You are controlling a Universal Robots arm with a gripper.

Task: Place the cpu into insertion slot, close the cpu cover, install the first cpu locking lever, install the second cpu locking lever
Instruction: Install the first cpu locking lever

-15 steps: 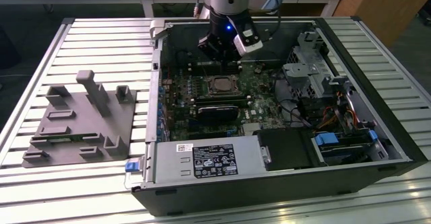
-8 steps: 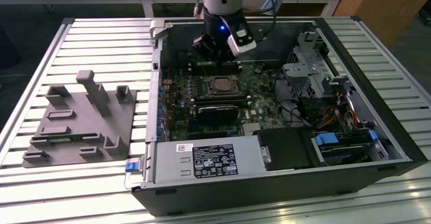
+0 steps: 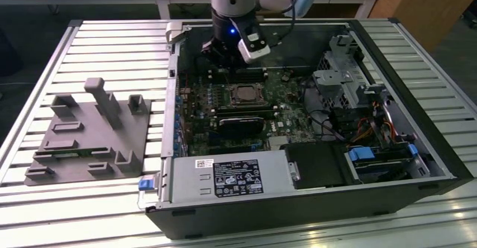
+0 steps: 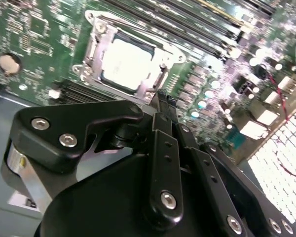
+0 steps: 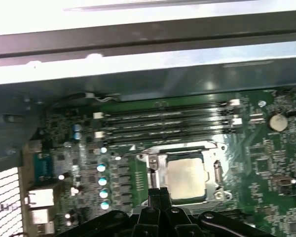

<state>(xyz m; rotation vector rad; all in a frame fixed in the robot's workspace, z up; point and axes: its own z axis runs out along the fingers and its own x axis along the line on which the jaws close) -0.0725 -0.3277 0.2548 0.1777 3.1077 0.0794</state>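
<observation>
The cpu (image 5: 187,178), a pale silvery square, lies in the insertion slot (image 3: 231,95) on the green board inside the open computer case. The cpu cover (image 5: 155,160), a thin silvery frame, lies flat around the cpu's edges (image 4: 96,49). My gripper (image 5: 158,193) hangs just above the board beside one edge of the slot, its two black fingers pressed together with nothing between them. In the second wrist view the gripper (image 4: 163,101) ends close to the cover's rim. In the exterior view the arm's wrist (image 3: 234,13) stands over the back of the case.
Black memory slots (image 5: 163,123) run along the socket's far side. A long black card with heatsink (image 3: 242,126) lies in front of it. A drive cage (image 3: 343,75) and cables fill the exterior view's right. A grey fixture plate (image 3: 89,136) sits outside on the left.
</observation>
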